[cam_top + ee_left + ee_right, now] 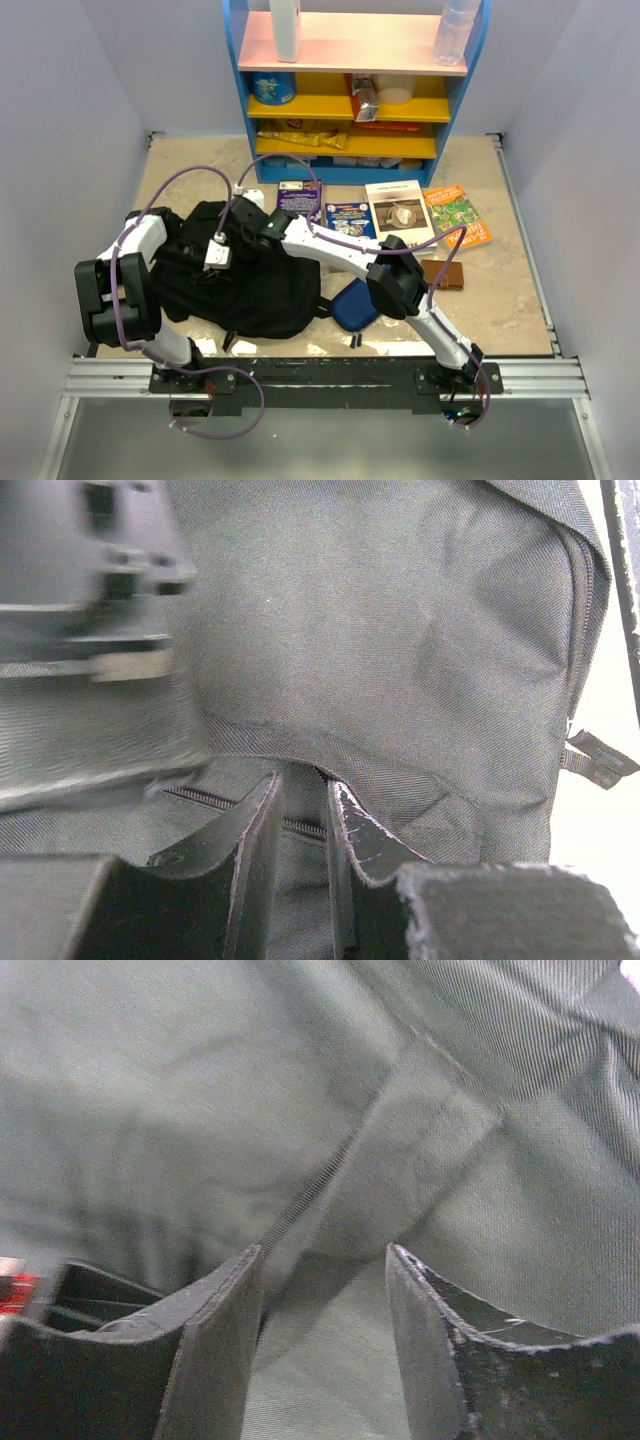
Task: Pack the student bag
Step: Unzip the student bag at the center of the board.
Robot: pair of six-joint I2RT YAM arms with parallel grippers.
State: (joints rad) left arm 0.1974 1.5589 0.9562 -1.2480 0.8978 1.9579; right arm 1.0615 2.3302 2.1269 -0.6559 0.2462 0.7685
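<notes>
Four books lay out on table; student bag looked unpacked. Left gripper pinched bag fabric by zipper, while right gripper gaped open over it.

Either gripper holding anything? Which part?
Nothing in the right gripper, open over the student bag. The left gripper is nearly closed at its zipper; hold unclear.

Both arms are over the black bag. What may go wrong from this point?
The left tool and right tool sit close together on the student bag, so they may collide. The left tool may pinch loose fabric beside the zipper. The right elbow may push the blue pencil case.
</notes>
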